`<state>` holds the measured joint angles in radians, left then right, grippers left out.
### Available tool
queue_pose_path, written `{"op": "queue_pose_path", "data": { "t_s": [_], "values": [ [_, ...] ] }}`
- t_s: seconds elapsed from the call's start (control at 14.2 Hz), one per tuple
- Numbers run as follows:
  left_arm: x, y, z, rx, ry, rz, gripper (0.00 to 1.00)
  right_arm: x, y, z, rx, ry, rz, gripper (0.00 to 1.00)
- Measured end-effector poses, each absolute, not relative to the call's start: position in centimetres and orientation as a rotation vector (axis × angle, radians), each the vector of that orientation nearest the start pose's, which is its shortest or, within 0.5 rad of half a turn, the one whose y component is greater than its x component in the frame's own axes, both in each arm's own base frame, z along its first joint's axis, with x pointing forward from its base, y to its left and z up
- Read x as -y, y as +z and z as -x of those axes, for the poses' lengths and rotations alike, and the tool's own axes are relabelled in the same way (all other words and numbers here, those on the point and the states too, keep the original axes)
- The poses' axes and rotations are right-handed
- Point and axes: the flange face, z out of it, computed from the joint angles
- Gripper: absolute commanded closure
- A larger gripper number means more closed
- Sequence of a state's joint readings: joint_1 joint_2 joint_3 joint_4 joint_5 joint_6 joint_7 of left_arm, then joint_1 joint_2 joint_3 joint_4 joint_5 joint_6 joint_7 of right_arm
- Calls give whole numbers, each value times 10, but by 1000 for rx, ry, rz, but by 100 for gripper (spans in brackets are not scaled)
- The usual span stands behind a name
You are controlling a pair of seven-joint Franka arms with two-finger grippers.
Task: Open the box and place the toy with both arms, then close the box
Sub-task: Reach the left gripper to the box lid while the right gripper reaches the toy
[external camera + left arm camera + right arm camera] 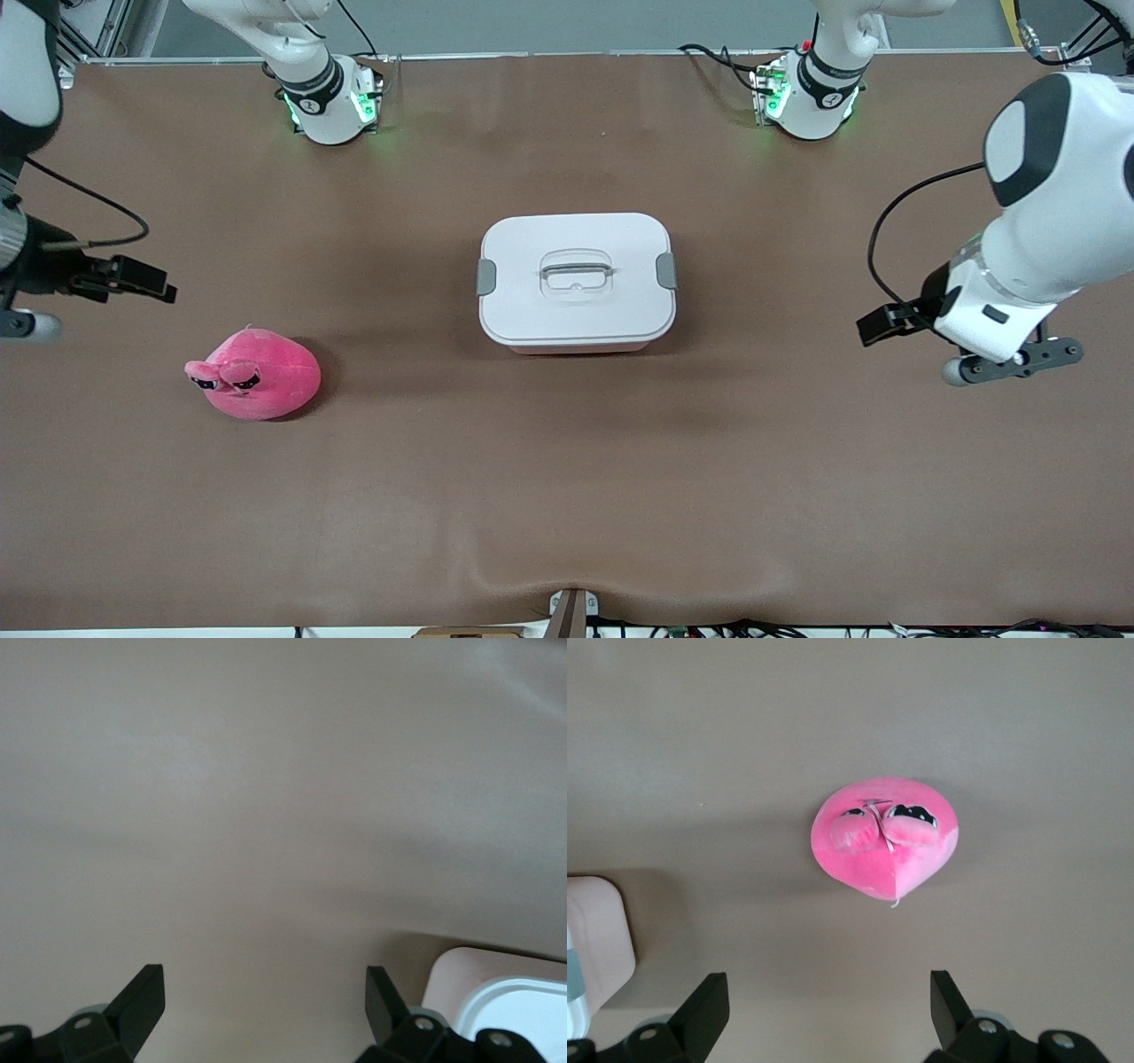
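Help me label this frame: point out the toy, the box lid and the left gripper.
toy (pixel 261 383), front view, middle of its pink body.
box lid (pixel 576 306), front view, bare white top below the handle.
left gripper (pixel 266 1005), left wrist view, midway between its open fingertips.

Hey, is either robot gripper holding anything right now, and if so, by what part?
Nothing is held. The left gripper and the right gripper are both open and empty above the table; the toy and the box lie untouched.

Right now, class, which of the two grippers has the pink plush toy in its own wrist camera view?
The right gripper, open above the table: its wrist view shows the toy. The left gripper, also open, sees only bare table and a corner of the box.
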<state>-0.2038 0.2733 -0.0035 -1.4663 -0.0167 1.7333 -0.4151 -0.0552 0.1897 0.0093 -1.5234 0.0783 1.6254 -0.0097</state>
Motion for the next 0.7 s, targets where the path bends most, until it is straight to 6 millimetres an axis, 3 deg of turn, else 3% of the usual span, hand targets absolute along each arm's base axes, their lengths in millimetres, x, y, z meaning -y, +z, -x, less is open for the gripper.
{"op": "queue_pose_path", "data": {
  "t_s": [0.14,0.49,0.7],
  "values": [
    [159,520,-626,391,30,3133,0,17,526,-621,-58,149,3054,0],
    [219,510,-611,488,60,3116,0,16,519,-635,-55,121,3054,0],
    [247,498,-603,655,113,3098,0,9,516,-640,-30,122,3062,0]
  ]
}}
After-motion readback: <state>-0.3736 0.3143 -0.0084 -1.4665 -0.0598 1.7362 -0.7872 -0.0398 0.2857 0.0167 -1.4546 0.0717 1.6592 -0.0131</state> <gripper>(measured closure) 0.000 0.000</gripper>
